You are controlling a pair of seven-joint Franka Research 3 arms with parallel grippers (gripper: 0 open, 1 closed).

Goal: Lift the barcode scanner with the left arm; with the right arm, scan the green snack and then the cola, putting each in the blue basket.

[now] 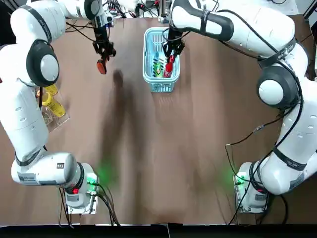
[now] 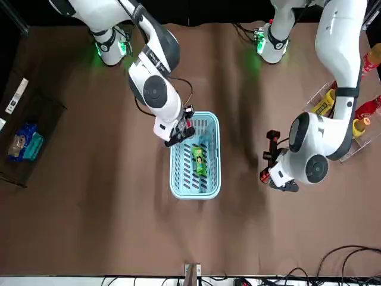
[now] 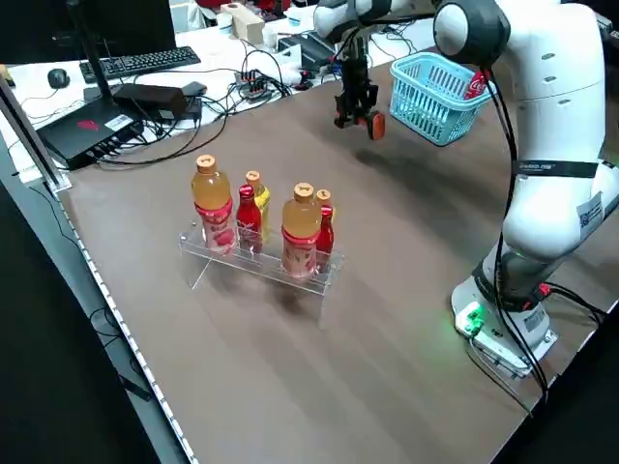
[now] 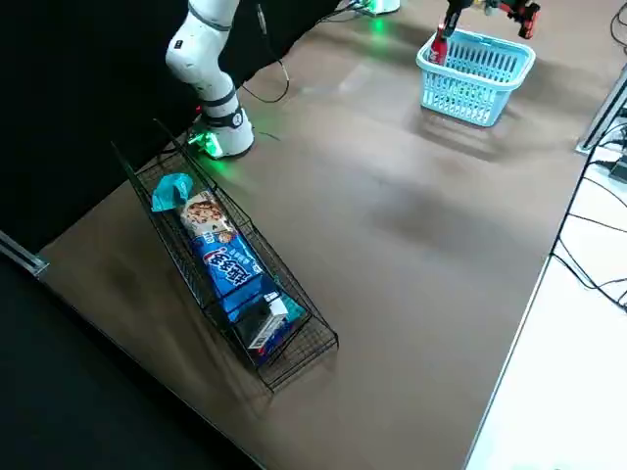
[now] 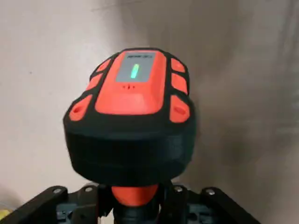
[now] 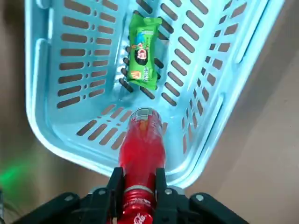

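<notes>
brown table (image 1: 198,148): right gripper (image 1: 173,48) clamped on cola bottle (image 1: 169,68) over blue basket (image 1: 146,54), green snack (image 1: 157,67) inside; left gripper (image 1: 104,49) grips barcode scanner (image 1: 101,66) above table.

arms (image 1: 20,114): glossy white | joints (image 1: 45,64): grey caps | cables (image 1: 247,136): black | bases (image 1: 79,197): green lights | fingers (image 6: 115,184): black

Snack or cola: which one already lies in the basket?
The green snack: it lies flat on the floor of the basket, free of any gripper. The cola is clamped in the right gripper, hanging over the basket.
</notes>
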